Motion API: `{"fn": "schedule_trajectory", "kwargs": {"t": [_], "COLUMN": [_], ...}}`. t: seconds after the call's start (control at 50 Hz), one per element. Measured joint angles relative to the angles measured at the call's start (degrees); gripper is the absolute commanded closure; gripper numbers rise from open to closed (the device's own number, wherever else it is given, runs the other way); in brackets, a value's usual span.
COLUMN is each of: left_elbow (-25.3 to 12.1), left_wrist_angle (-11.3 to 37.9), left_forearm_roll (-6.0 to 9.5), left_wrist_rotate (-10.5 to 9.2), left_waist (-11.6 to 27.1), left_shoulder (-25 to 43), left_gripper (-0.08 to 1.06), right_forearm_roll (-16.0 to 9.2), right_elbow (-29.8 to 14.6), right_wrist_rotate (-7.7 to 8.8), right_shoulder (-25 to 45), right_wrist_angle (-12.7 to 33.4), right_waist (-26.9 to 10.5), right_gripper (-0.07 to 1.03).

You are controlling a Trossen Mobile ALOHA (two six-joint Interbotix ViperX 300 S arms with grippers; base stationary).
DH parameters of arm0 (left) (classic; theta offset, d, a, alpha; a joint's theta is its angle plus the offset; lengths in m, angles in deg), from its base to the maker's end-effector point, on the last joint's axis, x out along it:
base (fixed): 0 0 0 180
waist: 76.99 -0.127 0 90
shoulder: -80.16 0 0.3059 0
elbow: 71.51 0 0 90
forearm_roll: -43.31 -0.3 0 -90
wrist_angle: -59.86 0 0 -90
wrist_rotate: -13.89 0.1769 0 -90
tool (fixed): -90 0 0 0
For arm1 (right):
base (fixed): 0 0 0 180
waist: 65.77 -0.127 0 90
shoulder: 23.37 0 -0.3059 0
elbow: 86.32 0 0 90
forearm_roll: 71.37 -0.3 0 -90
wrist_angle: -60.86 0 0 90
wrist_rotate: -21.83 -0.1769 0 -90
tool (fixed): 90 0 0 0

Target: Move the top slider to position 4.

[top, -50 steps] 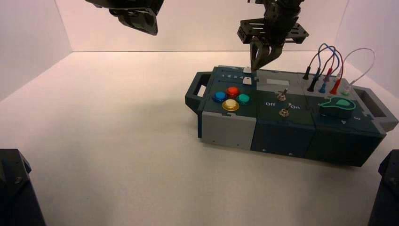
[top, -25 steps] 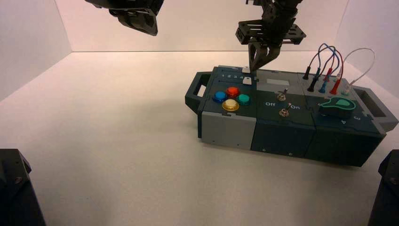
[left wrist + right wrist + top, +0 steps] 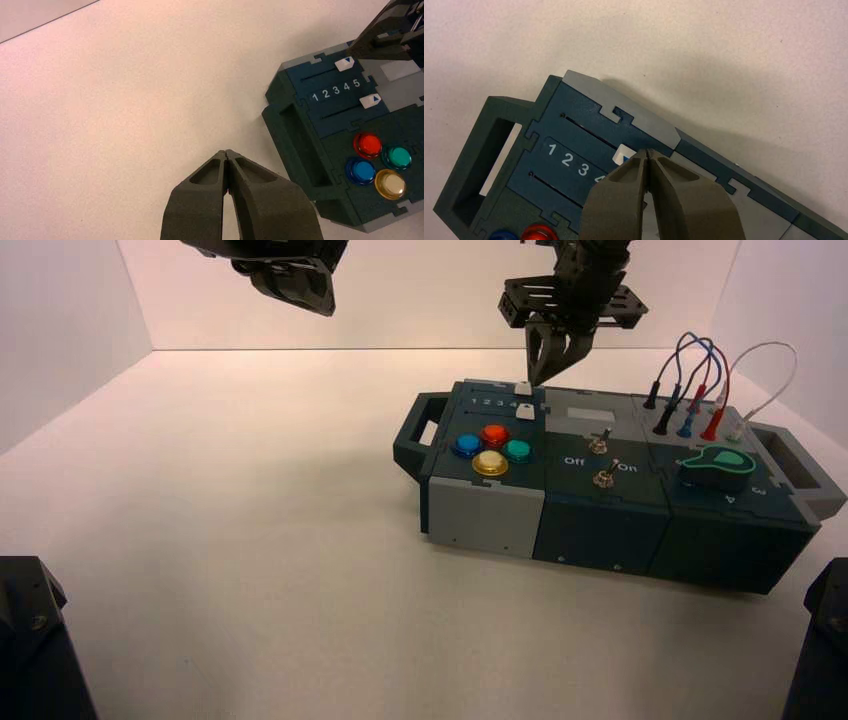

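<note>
The top slider [image 3: 523, 388] is a small white knob on the dark teal panel at the box's far left end. In the left wrist view, the top slider [image 3: 345, 63] stands near the high end of its track, about level with the printed 4 [image 3: 346, 87] and 5. My right gripper [image 3: 537, 380] is shut and empty, hanging just above the slider's right side. In the right wrist view its tips [image 3: 647, 151] cover part of the slider [image 3: 623, 153] and the 4. My left gripper [image 3: 322, 302] is shut and empty [image 3: 227, 152], parked high at the back left.
A second white slider [image 3: 524, 411] sits on the nearer track. Blue, red, green and yellow buttons [image 3: 491, 449] lie in front of it. Two toggle switches [image 3: 600, 440], plugged wires [image 3: 700, 390] and a green knob [image 3: 717, 465] fill the box's middle and right.
My right gripper has drifted slightly left above the top slider, still shut. The slider has moved slightly left, and the left arm has not visibly moved.
</note>
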Motion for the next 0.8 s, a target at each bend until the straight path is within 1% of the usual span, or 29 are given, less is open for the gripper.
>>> {"fn": "schedule_trajectory", "kwargs": {"t": [0.5, 0.8], "left_elbow": [0.0, 0.0], "left_wrist_angle": [0.0, 0.0], "left_forearm_roll": [0.00, 0.00], "left_wrist_rotate": [0.00, 0.00], "left_waist": [-0.1, 0.0], "left_shoulder": [-0.1, -0.1], "left_gripper": [1.00, 1.00], "right_forearm_roll": [-0.1, -0.8], "right_elbow": [-0.4, -0.6], "right_wrist_rotate": [0.00, 0.00], "right_shoulder": [0.7, 1.1], "right_wrist_angle": [0.1, 0.2], "right_waist": [0.0, 0.0], "right_gripper": [0.99, 0.99]}}
